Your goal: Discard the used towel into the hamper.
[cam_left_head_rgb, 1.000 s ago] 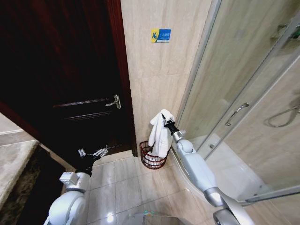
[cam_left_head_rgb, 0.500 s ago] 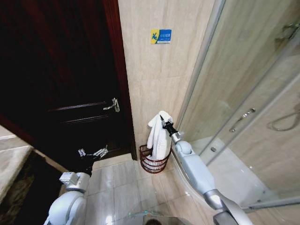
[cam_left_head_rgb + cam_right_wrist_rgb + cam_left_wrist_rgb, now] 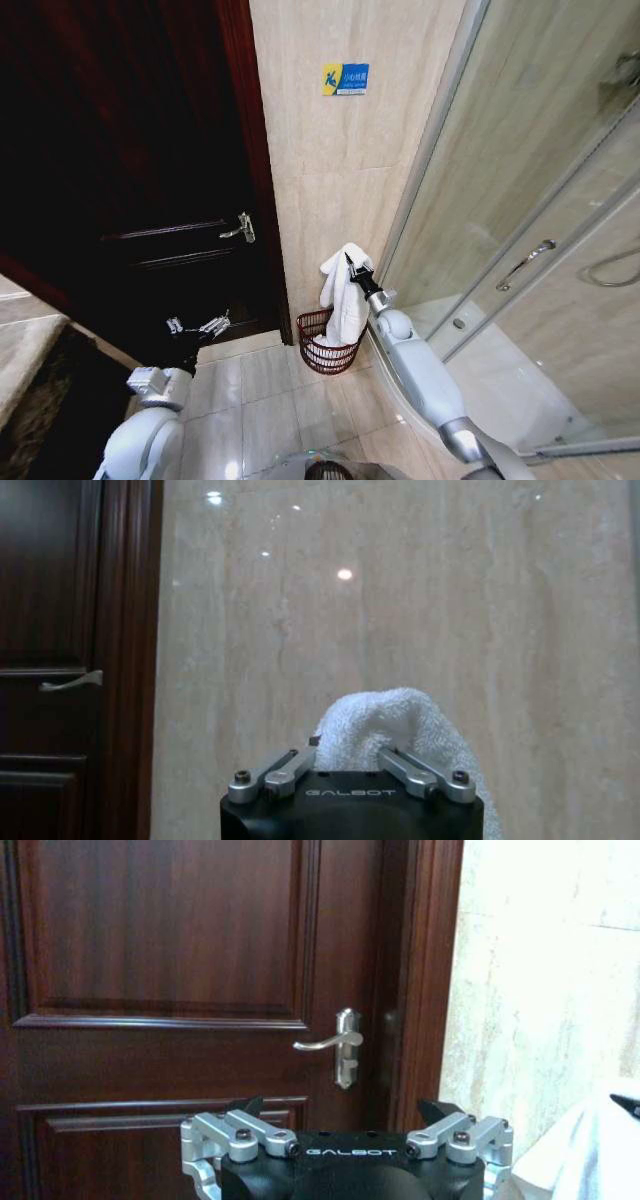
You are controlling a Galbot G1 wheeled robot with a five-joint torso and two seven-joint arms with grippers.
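The white towel point(image 3: 342, 295) hangs from my right gripper point(image 3: 352, 266), which is shut on its top fold. In the right wrist view the towel point(image 3: 385, 716) bulges up between the closed fingers point(image 3: 285, 769), in front of the beige wall. The reddish-brown wicker hamper point(image 3: 318, 350) stands on the floor at the foot of the wall, right under the towel. The towel's lower end reaches down to the hamper's rim. My left gripper point(image 3: 197, 327) is held low and open, facing the dark door; in its own view the left gripper point(image 3: 342, 1108) holds nothing and a bit of towel point(image 3: 590, 1155) shows at the edge.
A dark wooden door point(image 3: 130, 180) with a lever handle point(image 3: 240, 227) stands left of the beige tiled wall point(image 3: 340, 170). The glass shower enclosure point(image 3: 520, 220) and its raised base close the right side. Tiled floor point(image 3: 260, 400) lies open before the hamper.
The head view has shifted a little. My right gripper still holds the towel over the hamper, slightly lower than before. The left arm has not moved.
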